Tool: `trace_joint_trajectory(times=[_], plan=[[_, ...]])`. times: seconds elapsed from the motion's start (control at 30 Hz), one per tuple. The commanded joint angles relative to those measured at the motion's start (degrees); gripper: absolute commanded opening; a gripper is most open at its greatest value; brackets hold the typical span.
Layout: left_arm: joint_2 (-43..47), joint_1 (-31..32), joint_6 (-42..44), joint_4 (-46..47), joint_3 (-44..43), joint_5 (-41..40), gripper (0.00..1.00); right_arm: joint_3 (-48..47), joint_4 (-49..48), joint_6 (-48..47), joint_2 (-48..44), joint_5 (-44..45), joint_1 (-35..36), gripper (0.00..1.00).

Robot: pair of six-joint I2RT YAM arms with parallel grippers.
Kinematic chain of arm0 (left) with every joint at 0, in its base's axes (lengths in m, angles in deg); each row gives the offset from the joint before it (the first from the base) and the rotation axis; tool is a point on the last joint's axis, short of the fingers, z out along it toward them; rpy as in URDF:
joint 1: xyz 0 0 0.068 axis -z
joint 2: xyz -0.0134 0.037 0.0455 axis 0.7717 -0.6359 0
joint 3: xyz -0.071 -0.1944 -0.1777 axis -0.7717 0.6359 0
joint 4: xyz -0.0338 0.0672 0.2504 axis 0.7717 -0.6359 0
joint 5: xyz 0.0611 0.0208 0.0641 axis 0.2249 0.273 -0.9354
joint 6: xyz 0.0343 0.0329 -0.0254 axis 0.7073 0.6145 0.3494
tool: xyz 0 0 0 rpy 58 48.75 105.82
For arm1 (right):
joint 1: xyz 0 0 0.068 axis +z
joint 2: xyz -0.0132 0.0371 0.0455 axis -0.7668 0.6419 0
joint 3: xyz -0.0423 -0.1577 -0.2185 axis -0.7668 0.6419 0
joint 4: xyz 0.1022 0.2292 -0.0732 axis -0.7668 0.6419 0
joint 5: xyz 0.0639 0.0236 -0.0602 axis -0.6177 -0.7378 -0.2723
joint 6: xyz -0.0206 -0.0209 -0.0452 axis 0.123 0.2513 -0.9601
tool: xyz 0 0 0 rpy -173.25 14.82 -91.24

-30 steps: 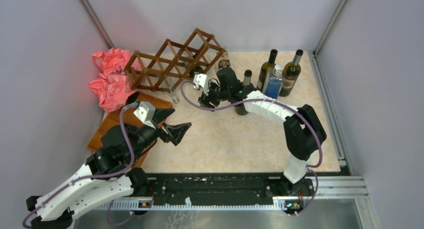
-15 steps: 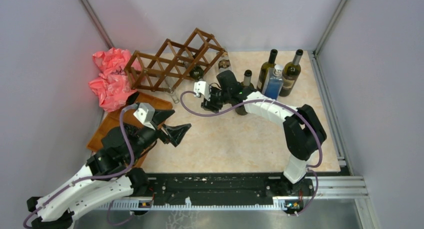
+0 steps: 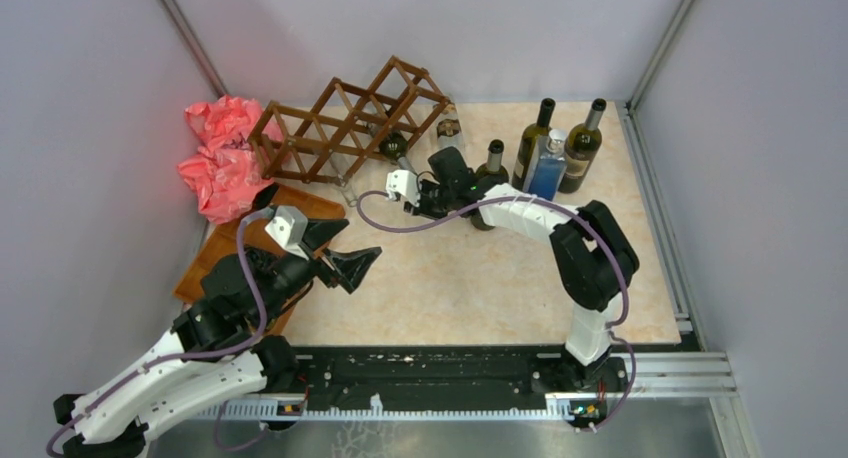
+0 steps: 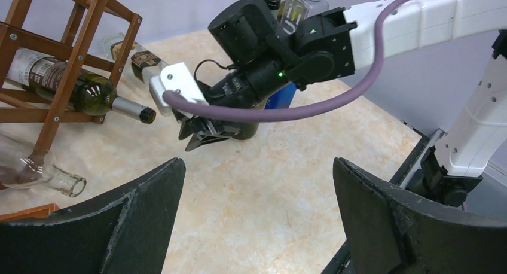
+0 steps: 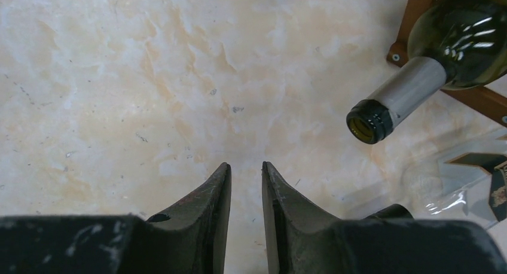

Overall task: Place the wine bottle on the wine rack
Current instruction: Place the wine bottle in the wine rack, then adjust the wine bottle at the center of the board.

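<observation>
- Far left, a crumpled pink bag (image 3: 222,158) lies against the wall, with a flat brown tray (image 3: 232,240) on the counter (image 3: 470,278) just in front of it
- The left claw (image 4: 257,166) hangs above bare counter just right of the tray, spread as wide as it goes, with nothing in it
- The wine rack (image 3: 340,128) stands at the back of the counter, beside the pink bag
- The wine bottle (image 4: 78,91), dark green with a pale label, lies on its side in a lower cell of the rack, its silver-capped neck poking out towards the counter
- A clear empty bottle (image 4: 36,172) lies on the counter under the rack's near edge
- The right claw (image 5: 245,166) hovers over bare counter just beside the green bottle's mouth, apart from it; its fingers are all but closed, a thin gap left, gripping nothing
- Behind the right arm one dark bottle (image 3: 490,168) stands upright
- Further right, three more bottles (image 3: 562,143) stand together near the back corner
</observation>
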Motion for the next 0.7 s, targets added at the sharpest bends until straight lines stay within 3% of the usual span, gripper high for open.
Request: trace_joint_trajectory(times=[0.0, 0.67], plan=[[1.3, -0.1, 0.3, 1.3, 0.1, -0.2, 0.99, -4.1, -2.2, -0.5, 3.4, 2.7, 0.0, 0.24], [1.1, -0.1, 1.7, -0.5, -2.4, -1.3, 0.99, -16.3, -0.7, -0.5, 14.6, 9.4, -1.9, 0.19]])
